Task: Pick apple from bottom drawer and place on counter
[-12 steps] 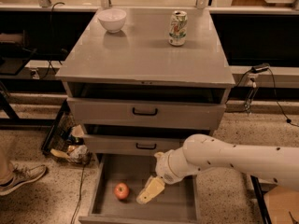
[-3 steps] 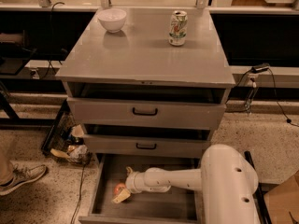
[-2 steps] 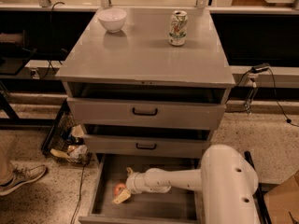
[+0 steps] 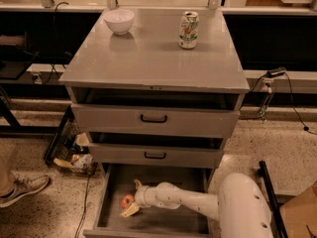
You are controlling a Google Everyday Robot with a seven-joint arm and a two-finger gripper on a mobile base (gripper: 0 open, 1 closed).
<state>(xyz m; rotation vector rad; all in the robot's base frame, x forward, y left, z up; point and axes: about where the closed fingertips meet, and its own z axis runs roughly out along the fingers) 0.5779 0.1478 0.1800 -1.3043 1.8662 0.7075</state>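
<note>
Pincer sits wide, straddling the apple in the bottom drawer. Close squarely across its middle before lifting it out.

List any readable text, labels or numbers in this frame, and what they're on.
Green-and-white drinks can on the grey cabinet counter: printed label, too blurred to read.
No other text: none on the white bowl, nor on the gripper, which sits at the small red apple in the open grey bottom drawer.
</note>
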